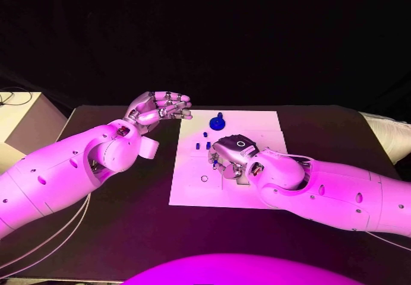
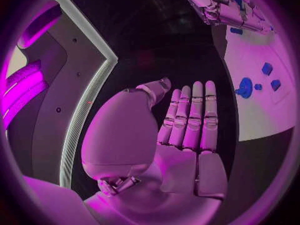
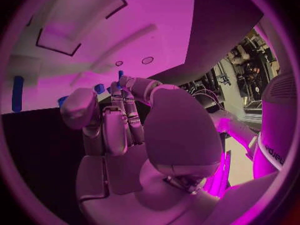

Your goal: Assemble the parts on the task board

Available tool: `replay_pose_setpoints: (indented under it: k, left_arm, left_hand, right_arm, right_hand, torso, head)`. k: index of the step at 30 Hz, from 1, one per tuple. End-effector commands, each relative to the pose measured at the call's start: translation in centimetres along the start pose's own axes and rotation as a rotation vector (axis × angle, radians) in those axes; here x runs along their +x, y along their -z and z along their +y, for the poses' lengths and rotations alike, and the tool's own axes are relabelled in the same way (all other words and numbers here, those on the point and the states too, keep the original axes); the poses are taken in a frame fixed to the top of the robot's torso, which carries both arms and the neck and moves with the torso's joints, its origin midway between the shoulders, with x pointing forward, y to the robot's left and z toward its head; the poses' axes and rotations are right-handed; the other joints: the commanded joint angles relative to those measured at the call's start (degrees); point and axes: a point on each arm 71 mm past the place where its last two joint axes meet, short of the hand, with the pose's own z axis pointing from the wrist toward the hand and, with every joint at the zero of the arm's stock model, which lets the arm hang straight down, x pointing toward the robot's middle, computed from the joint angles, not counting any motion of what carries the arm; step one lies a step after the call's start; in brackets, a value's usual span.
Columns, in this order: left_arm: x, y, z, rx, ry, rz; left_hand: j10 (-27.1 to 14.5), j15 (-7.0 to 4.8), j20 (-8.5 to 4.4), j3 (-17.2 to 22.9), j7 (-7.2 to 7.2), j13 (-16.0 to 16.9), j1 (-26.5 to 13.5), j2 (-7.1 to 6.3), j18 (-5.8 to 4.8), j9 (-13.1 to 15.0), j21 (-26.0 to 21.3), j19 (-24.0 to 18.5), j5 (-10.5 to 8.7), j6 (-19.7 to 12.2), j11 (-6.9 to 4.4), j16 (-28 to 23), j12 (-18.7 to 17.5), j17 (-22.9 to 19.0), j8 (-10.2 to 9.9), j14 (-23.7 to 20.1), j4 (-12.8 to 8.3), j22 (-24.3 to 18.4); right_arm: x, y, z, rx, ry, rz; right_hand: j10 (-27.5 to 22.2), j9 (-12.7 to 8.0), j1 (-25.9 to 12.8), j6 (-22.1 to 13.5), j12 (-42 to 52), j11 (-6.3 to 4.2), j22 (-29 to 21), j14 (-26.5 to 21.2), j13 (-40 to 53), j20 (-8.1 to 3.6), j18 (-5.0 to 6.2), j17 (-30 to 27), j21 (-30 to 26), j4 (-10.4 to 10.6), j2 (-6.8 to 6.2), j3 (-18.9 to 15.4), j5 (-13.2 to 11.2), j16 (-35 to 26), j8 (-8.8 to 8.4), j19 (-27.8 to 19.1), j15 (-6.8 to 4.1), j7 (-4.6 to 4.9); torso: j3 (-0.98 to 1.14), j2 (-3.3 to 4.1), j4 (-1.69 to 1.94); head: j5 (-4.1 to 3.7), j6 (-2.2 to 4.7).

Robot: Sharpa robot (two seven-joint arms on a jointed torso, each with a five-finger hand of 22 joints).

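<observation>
Two white arms are reaching in over the black table in the head view. The left hand, silver and many-fingered, is hovering in the upper left of the frame, just off the far left corner of the flat white rectangular task board at the frame's centre; its fingers are curling loosely inward with nothing in them. The right hand is sitting low over the middle of the board, knuckles up. A round blue part with a stem is lying near the board's upper edge, and small blue parts are lying just left of the right hand.

In the left wrist view, the left hand is showing an empty palm, fingers side by side and fairly straight. The board is lying at the right of the frame with the round blue part and smaller blue pieces on it; the right hand is above.

In the right wrist view, the right hand is bending its fingers down toward the board, beside blue pieces. Whether it is holding one I cannot tell.
</observation>
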Motion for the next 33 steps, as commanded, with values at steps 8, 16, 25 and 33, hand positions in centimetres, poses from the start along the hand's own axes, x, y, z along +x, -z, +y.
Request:
replay_pose_setpoints:
  k: [8,16,25,33]
  left_arm:
    - [0.18,-0.02,-0.05,0.006,0.004,0.009]
    - [0.16,-0.01,-0.05,0.005,0.003,0.01]
    - [0.05,0.02,-0.01,0.002,0.002,0.009]
    - [0.04,0.02,0.01,0.0,0.003,0.01]
  left_hand:
    - [-0.19,0.14,-0.01,-0.12,0.35,0.08,0.45,0.07,0.68,-0.06,-0.43,0.43,0.11,0.0,0.25,-0.17,-0.23,0.07,-0.32,0.24,-0.16,-0.08]
    - [-0.19,0.14,-0.01,-0.12,0.35,0.08,0.45,0.07,0.68,-0.06,-0.43,0.43,0.11,0.0,0.25,-0.17,-0.23,0.07,-0.32,0.24,-0.16,-0.08]
    - [-0.19,0.14,-0.01,-0.12,0.35,0.08,0.45,0.07,0.68,-0.06,-0.43,0.43,0.11,0.0,0.25,-0.17,-0.23,0.07,-0.32,0.24,-0.16,-0.08]
    - [-0.22,0.17,0.02,-0.16,0.37,0.09,0.42,0.07,0.68,-0.1,-0.55,0.46,0.11,-0.01,0.27,-0.32,-0.3,0.16,-0.37,0.24,-0.14,-0.17]
  right_arm:
    - [0.46,-0.14,-0.07,0.002,0.035,0.005]
    - [0.75,-0.14,0.05,-0.001,0.036,0.012]
    - [0.79,0.09,0.18,-0.003,0.032,0.012]
    - [0.85,0.14,-0.02,0.003,0.038,0.015]
  right_hand:
    - [3.3,0.1,-0.04,0.29,0.06,-2.93,-0.09,2.43,0.24,-0.33,-0.19,-0.03,-0.2,-0.16,0.64,0.38,0.3,0.07,0.14,0.97,-0.47,-0.04]
    - [3.3,0.1,-0.04,0.29,0.06,-2.93,-0.09,2.43,0.24,-0.33,-0.19,-0.03,-0.2,-0.16,0.64,0.38,0.3,0.07,0.14,0.97,-0.47,-0.04]
    - [3.36,0.12,-0.12,0.29,-0.02,-2.92,-0.1,2.42,0.24,-0.35,-0.19,-0.1,-0.22,-0.23,0.64,0.45,0.44,0.04,0.13,0.96,-0.46,-0.03]
    - [3.36,0.12,-0.12,0.29,-0.02,-2.92,-0.1,2.42,0.24,-0.35,-0.19,-0.1,-0.22,-0.23,0.64,0.45,0.44,0.04,0.13,0.96,-0.46,-0.03]
  torso:
    - [-0.09,0.0,0.07]
    - [-0.05,-0.01,0.04]
    - [-0.03,-0.04,0.03]
    - [-0.04,-0.05,0.01]
  head:
    - [0.25,-0.4]
    - [0.49,-0.64]
    - [0.74,-0.88]
    - [0.82,-0.92]
